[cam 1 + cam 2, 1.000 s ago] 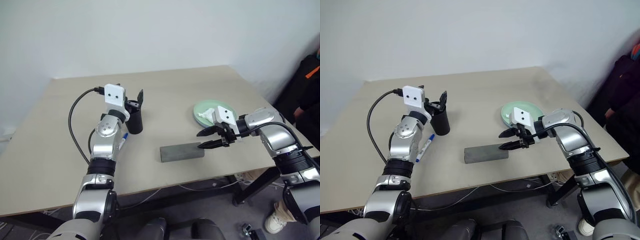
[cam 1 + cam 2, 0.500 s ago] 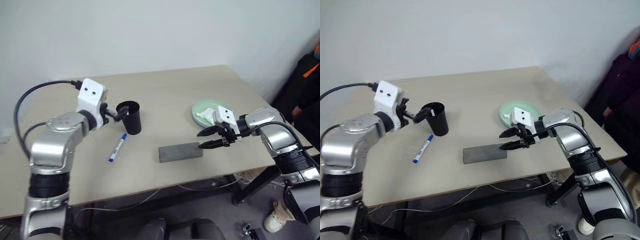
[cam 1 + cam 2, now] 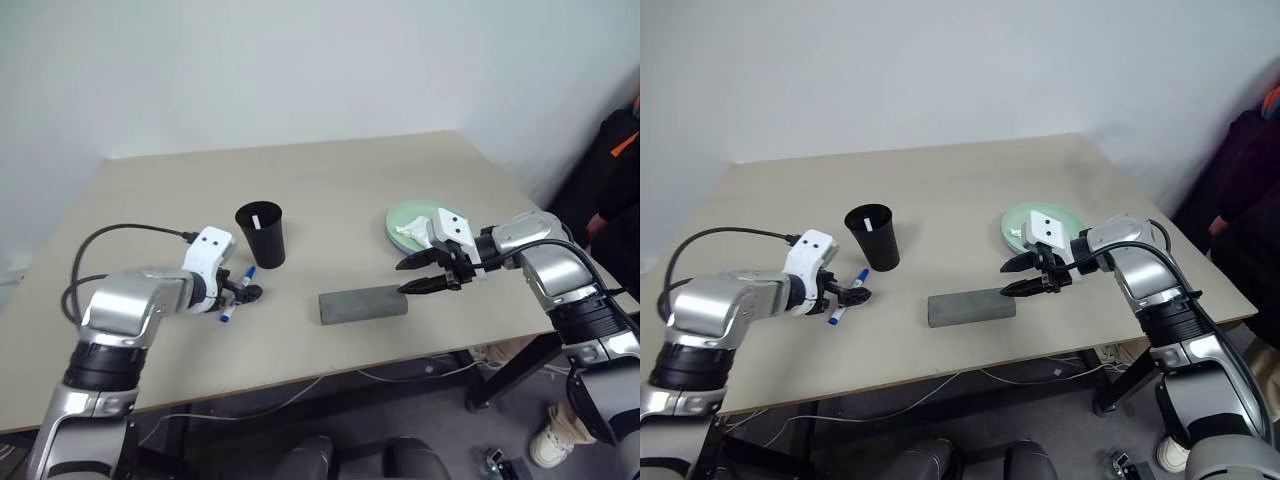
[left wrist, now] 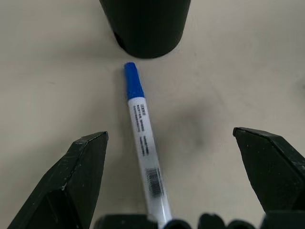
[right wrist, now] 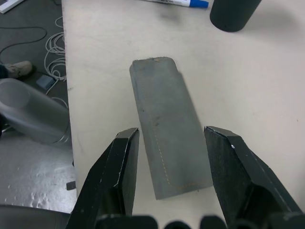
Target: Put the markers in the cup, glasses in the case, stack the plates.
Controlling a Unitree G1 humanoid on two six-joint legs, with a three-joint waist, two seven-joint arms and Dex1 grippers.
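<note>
Left eye view, starting at the left: the left pincer (image 3: 243, 292) hangs low over the tabletop (image 3: 330, 190) with its jaws spread wide and nothing between them, right at the blue-capped marker (image 3: 233, 296). On the left wrist view that marker (image 4: 144, 152) lies flat, running straight up the gap between the 2 black fingers (image 4: 71, 186), blue cap pointing at the cup (image 4: 145, 26) just beyond. My read is that this lines the pen up for a clean pinch across its barrel. The cup (image 3: 260, 234) stands upright just behind, close enough for a short carry, and a white sliver (image 3: 257, 219) shows at its rim, likely the other marker already dropped in. Moving to the middle, the grey case (image 3: 363, 304) lies shut and flat near the front edge; I see no glasses on the tabletop, so they may be inside, though that cannot be confirmed. On the right, the right pincer (image 3: 420, 275) hovers at the case's right end, jaws apart and empty, angled down along it as the right wrist view shows (image 5: 174, 157). Behind it sits the mint-green plate (image 3: 400, 222) with a crumpled white tissue (image 3: 410, 229) on it; whether the blue plate lies underneath, I can't tell.
</note>
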